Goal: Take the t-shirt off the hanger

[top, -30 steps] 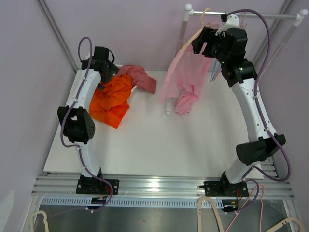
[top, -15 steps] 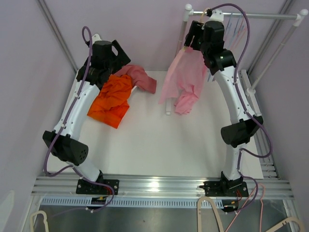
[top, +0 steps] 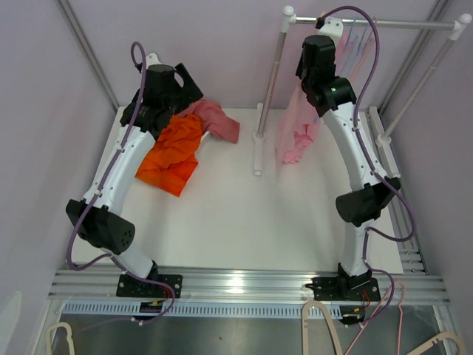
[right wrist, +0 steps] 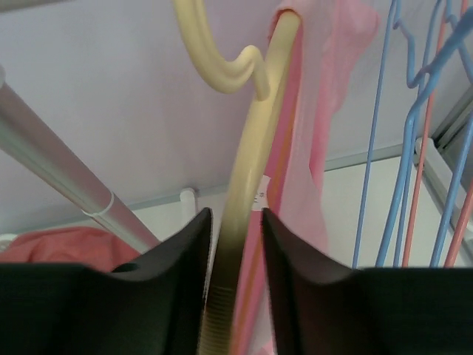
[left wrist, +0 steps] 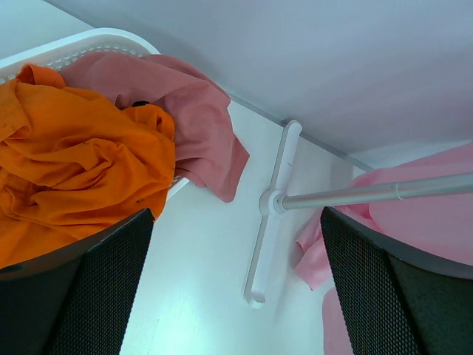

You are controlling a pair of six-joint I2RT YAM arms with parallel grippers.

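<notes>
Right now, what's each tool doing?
Left tool: open, empty.
Right tool: closed on the hanger.

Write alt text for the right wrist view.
The right end effector grips the sloping arm of a cream hanger between its dark fingers, seen from below, with a pink t-shirt draped on it. A metal rail runs diagonally at left; blue and orange wire hangers hang at right.
</notes>
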